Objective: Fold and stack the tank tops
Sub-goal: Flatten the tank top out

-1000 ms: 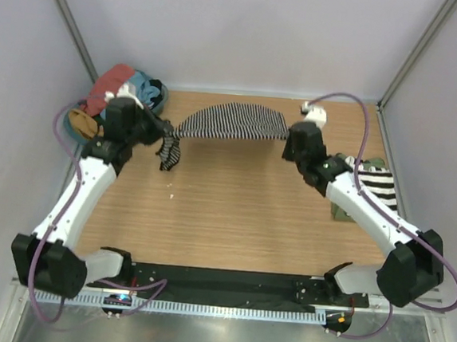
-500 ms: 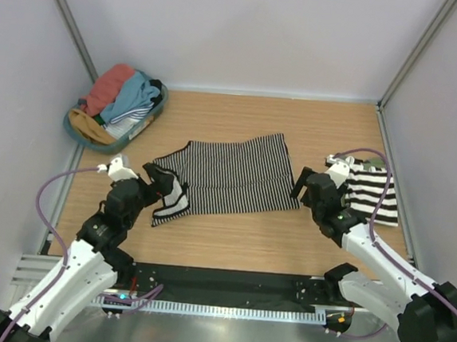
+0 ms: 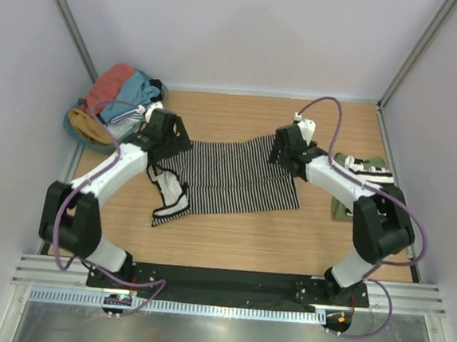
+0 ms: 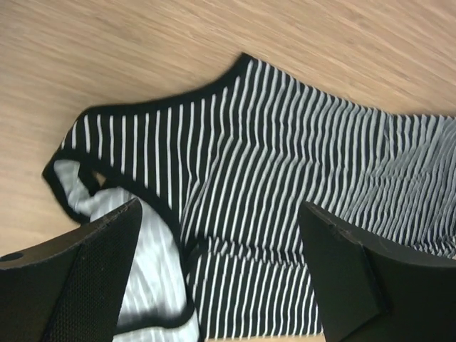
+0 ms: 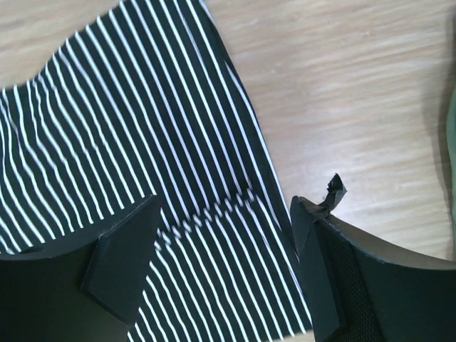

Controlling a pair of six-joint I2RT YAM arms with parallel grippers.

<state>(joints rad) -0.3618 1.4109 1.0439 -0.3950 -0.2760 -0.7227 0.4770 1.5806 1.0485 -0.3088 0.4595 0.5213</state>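
Striped tank top (image 3: 232, 175) flat, left hand (image 4: 219, 214) and right hand (image 5: 224, 208) spread, empty, above far corners

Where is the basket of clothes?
In the top view, the teal basket sits in the far left corner, beside the left gripper, left of the striped tank top.

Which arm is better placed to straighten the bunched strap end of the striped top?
Probably left: the left gripper, open, hovers beside the bunched strap end of the striped top; the right gripper is over the opposite edge.
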